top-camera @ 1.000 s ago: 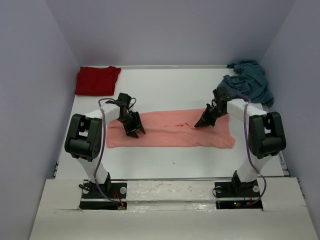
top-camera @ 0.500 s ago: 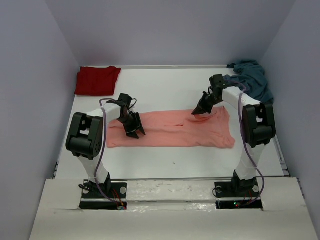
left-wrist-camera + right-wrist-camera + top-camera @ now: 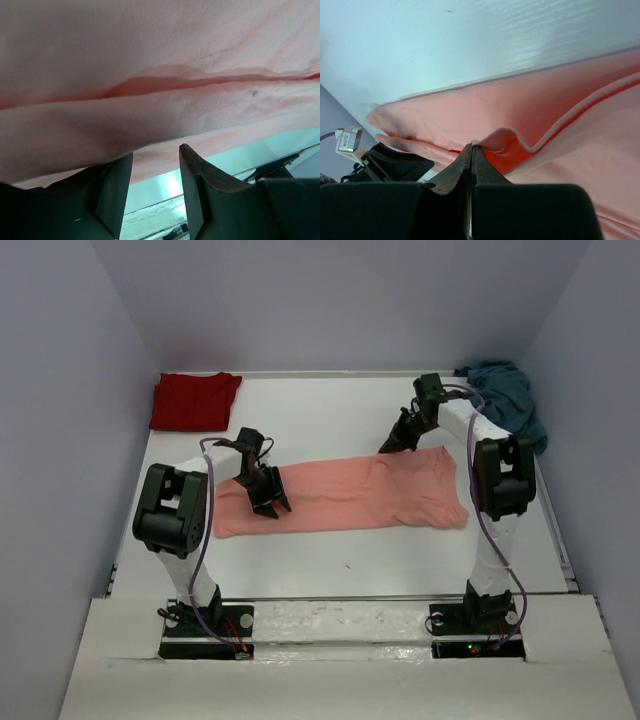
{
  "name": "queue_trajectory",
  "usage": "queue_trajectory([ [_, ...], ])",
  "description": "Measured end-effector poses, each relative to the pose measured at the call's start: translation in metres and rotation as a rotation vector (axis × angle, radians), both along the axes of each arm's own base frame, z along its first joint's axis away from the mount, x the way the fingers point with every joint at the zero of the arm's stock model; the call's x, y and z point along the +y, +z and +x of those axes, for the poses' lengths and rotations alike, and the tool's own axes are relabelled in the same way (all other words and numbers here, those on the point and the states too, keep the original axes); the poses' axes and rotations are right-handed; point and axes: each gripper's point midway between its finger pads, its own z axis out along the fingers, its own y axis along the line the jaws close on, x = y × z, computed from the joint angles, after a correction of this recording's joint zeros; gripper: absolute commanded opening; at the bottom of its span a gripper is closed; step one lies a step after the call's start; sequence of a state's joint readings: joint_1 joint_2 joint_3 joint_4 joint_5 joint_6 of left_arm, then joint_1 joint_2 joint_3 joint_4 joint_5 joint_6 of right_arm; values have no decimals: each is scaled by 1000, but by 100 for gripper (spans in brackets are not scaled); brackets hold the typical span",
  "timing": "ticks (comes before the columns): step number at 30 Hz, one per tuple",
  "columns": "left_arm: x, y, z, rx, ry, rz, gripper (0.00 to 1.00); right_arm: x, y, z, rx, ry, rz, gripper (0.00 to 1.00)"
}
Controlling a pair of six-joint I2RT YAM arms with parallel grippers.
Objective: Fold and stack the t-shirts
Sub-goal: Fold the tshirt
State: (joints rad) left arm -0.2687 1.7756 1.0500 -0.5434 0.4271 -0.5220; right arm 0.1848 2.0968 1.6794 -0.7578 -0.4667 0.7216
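Probably for flattening, the salmon-pink shirt (image 3: 340, 498) is pinched by the closed right tool (image 3: 391, 446); nothing is held by the half-open left tool (image 3: 268, 503).

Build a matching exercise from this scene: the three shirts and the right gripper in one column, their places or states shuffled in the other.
Column one:
1. pink shirt
2. red shirt
3. blue shirt
4. right gripper

Column two:
A. bunched up in the far right corner
B. shut on a fold of pink cloth
C. spread long across the middle
D. folded flat in the far left corner

Pairs: 1-C, 2-D, 3-A, 4-B.
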Motion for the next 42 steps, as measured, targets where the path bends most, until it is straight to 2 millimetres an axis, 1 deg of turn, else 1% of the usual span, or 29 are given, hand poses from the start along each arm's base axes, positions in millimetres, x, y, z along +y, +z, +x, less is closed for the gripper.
queue_trajectory([
  [6,-1,0,0,12,-7,-6,55,1,1,6,-6,4,0,0],
  [7,-1,0,0,14,-8,-5,55,1,0,7,-5,6,-2,2],
  [10,-2,0,0,21,-11,-4,55,1,-8,7,10,11,-7,12],
  [16,-2,0,0,25,-16,-3,55,0,-33,9,40,37,-25,16],
  [18,-2,0,0,24,-18,-3,55,-1,-37,11,34,47,-33,17],
  [21,-2,0,0,24,-19,-4,55,0,-33,16,9,60,-35,21],
  [22,-2,0,0,24,-20,-4,55,0,-29,20,-9,65,-36,25],
  [24,-2,0,0,24,-21,-4,55,0,-22,28,-48,74,-42,27],
  [25,-2,0,0,25,-22,-4,55,0,-19,32,-64,75,-45,31],
  [30,-2,1,1,26,-29,0,55,-3,-3,51,-152,85,-58,32],
  [34,-3,4,3,21,-33,0,55,-11,2,58,-201,97,-93,27],
  [36,-4,8,7,12,-36,-2,55,-18,6,59,-225,102,-118,2],
  [37,-5,10,8,10,-36,-2,55,-21,9,56,-233,104,-130,0],
  [39,-7,19,17,-13,-41,-5,55,-28,18,49,-248,105,-138,0],
  [41,-9,26,27,-40,-47,-8,55,-38,25,32,-248,99,-143,0],
  [42,-10,32,33,-55,-51,-9,55,-40,26,28,-242,95,-143,0],
])
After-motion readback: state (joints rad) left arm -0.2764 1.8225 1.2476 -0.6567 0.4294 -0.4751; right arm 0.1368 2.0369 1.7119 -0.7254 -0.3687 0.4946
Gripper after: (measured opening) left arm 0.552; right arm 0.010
